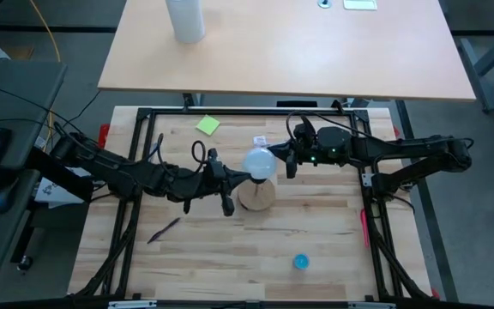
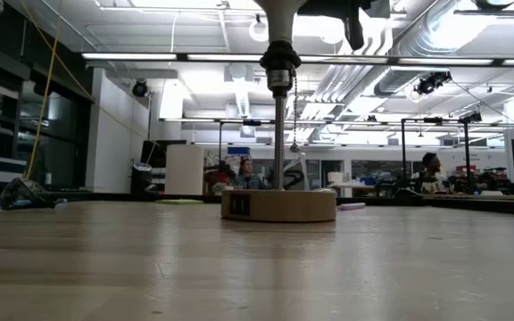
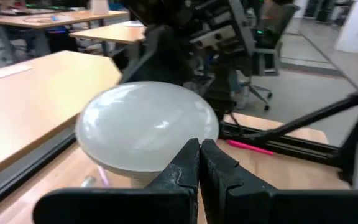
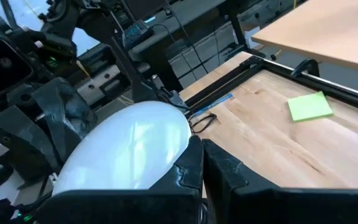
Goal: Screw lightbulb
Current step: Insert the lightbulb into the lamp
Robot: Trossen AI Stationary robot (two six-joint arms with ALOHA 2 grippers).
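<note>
The lightbulb (image 1: 260, 161) stands upright on its socket, directly between both claws. The left claw (image 1: 227, 178) and right claw (image 1: 288, 159) are each pressed together, flanking its globe, the right slightly nearer.

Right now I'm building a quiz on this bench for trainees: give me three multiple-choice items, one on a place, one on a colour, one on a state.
1. Where is the lightbulb?
A. lying flat by the blue cap
B. up on the stem above the wooden disc base
C. on the far desk

2. What colour is the sticky note?
A. yellow-green
B. red
C. black

3. How do the fingers of the left claw stand?
A. spread wide round the bulb
B. shut, tips together
C. holding the pen

Answers: 1 B, since the high view shows the globe over the wooden disc base and the low view shows the stem rising from it. 2 A, as the note is bright yellow-green in the high and right wrist views. 3 B, because the left wrist view shows the two tips closed against each other in front of the bulb.
</note>
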